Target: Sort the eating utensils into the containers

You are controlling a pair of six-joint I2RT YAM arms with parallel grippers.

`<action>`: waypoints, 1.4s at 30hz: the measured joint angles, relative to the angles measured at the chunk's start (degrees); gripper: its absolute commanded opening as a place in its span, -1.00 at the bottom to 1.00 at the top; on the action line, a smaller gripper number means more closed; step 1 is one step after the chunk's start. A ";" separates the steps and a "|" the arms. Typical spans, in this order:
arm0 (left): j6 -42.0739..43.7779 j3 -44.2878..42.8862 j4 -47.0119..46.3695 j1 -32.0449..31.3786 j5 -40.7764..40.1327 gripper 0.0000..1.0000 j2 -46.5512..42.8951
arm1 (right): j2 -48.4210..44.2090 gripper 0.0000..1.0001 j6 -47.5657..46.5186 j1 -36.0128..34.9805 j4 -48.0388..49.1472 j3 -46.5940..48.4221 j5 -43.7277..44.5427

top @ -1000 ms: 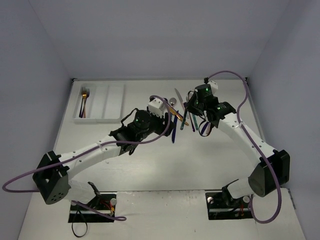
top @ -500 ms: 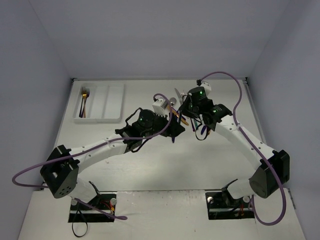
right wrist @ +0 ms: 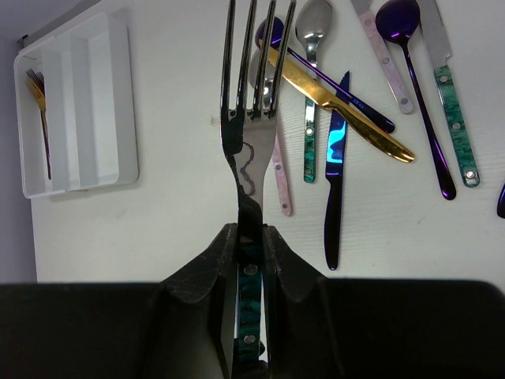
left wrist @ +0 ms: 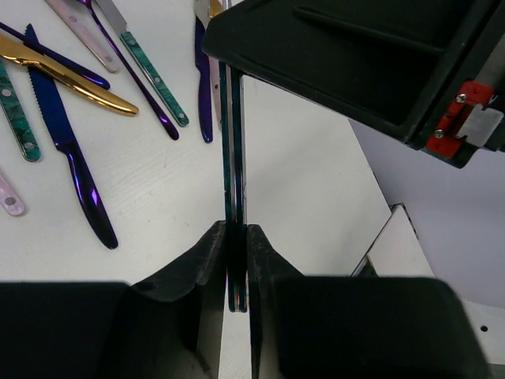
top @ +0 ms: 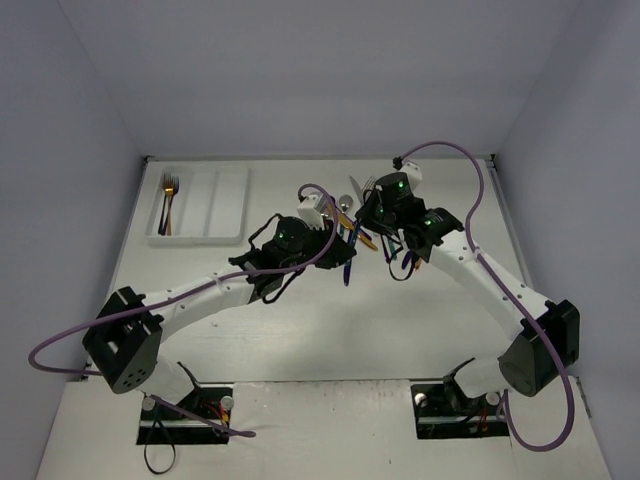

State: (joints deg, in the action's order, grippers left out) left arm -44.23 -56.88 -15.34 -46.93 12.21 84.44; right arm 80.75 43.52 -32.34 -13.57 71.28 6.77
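Above the table's (top: 330,320) middle, our right gripper (right wrist: 250,233) and left gripper (left wrist: 235,233) both clamp 1 silver teal-handled fork (right wrist: 251,134), its length spanning them. The white 3-compartment plastic tray (top: 215,205) sits far-left, nearer our left arm.

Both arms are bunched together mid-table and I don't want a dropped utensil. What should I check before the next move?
1. Grip of right hand on teal-handled fork: ok, shut on the handle, tines pointing away.
2. Grip of left hand on slim utensil: ok, shut on it, seen edge-on.
3. Both hands on one utensil: cannot tell.
4. Room in the tray compartment holding forks: ok.
5. Clearance between the hands: not ok, they sit close together by the loose utensils.
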 measured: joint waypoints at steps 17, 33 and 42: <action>-7.34 11.69 -1.05 15.29 3.97 -1.00 -7.17 | 0.00 0.65 -2.36 0.54 0.09 0.01 1.42; 6.16 -2.22 22.67 62.89 19.44 -1.00 -7.64 | -10.64 0.65 -9.02 11.73 0.27 -10.90 0.75; 20.47 -21.30 30.36 69.66 25.21 -1.00 15.67 | -10.58 0.64 -12.54 12.19 0.42 -12.36 -1.21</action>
State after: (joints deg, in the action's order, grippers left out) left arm -23.76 -78.18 15.03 22.73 37.42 100.11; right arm 70.17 30.99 -20.15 -13.15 58.91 5.55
